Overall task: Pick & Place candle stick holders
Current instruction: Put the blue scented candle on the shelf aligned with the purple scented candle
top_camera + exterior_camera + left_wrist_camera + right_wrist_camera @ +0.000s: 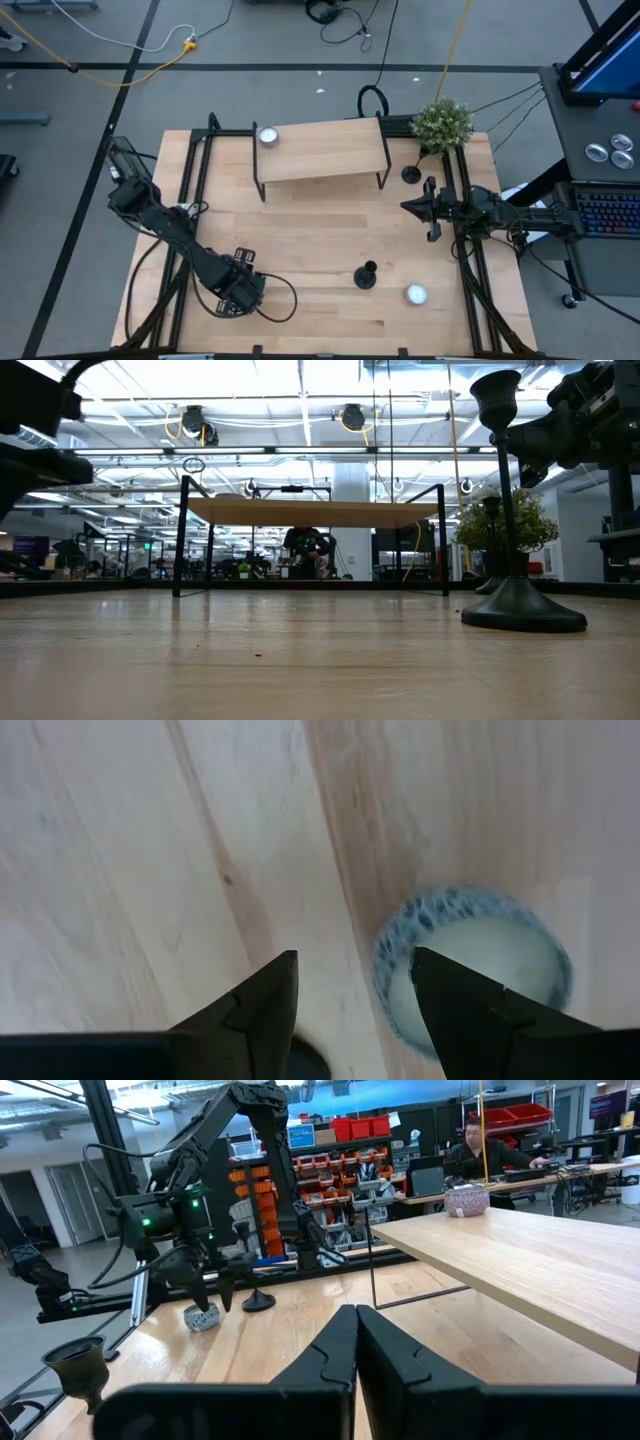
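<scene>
One black candlestick holder (pixel 365 275) stands upright on its round base near the table's front, and looms close in the low view (pixel 520 600). A second holder (pixel 411 174) stands by the plant. A third holder (pixel 258 1302) stands beside my left gripper. My left gripper (pixel 355 965) is open and points down at the near left (pixel 240 285), over a white tealight (pixel 470 960) that its body hides in the high view. My right gripper (pixel 355 1325) is shut and empty, held level above the table's right side (pixel 425 210). My left gripper has one fingertip (pixel 435 970) over the tealight's rim (pixel 395 945), coming from above. I cannot tell whether it touches the tealight. The tealight lies flat on the table.
A raised wooden shelf (pixel 320 150) on black legs stands at the back, with a tealight (pixel 268 136) on its left end. Another tealight (pixel 416 294) lies near the front right. A potted plant (pixel 442 122) stands at the back right corner.
</scene>
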You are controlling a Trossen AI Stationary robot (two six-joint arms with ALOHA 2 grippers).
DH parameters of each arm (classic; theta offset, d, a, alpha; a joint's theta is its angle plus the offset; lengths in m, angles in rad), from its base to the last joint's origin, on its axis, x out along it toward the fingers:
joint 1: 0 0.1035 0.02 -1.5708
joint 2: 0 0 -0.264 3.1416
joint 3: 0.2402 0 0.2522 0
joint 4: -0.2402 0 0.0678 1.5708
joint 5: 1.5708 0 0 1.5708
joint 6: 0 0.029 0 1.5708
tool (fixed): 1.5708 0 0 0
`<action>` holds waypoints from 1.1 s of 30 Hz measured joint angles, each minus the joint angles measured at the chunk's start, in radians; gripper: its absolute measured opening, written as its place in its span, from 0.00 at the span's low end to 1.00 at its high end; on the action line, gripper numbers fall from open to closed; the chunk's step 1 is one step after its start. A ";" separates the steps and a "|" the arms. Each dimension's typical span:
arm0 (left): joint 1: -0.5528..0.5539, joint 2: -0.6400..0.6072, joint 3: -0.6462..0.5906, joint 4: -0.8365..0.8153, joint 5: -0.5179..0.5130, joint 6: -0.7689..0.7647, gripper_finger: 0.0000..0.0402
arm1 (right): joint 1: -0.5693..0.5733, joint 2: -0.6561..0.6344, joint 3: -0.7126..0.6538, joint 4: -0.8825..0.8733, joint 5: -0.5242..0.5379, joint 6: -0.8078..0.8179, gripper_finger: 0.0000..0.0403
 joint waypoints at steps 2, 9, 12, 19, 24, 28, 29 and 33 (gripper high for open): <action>0.002 0.000 -0.006 0.000 0.000 0.000 0.50 | 0.000 0.000 0.000 0.001 0.000 0.000 0.00; 0.007 0.000 -0.006 0.002 -0.014 0.004 0.47 | 0.000 0.000 0.000 0.001 0.000 0.000 0.00; 0.006 0.000 -0.006 0.020 -0.014 0.020 0.39 | 0.000 0.000 0.000 0.001 0.000 0.000 0.00; 0.007 0.000 -0.007 0.074 0.002 0.018 0.13 | 0.000 0.000 0.000 0.000 0.000 0.000 0.00; 0.023 0.000 -0.007 0.103 0.053 -0.002 0.02 | 0.000 0.000 0.000 0.001 0.000 0.000 0.00; 0.044 0.000 -0.007 0.101 0.065 -0.012 0.02 | 0.000 0.000 0.000 0.001 0.000 0.000 0.00; 0.052 0.000 -0.007 0.102 0.066 -0.022 0.01 | 0.000 0.000 0.000 0.001 0.000 0.000 0.00; 0.091 -0.005 -0.004 0.100 0.067 -0.062 0.01 | 0.000 0.000 0.000 0.001 0.000 0.000 0.00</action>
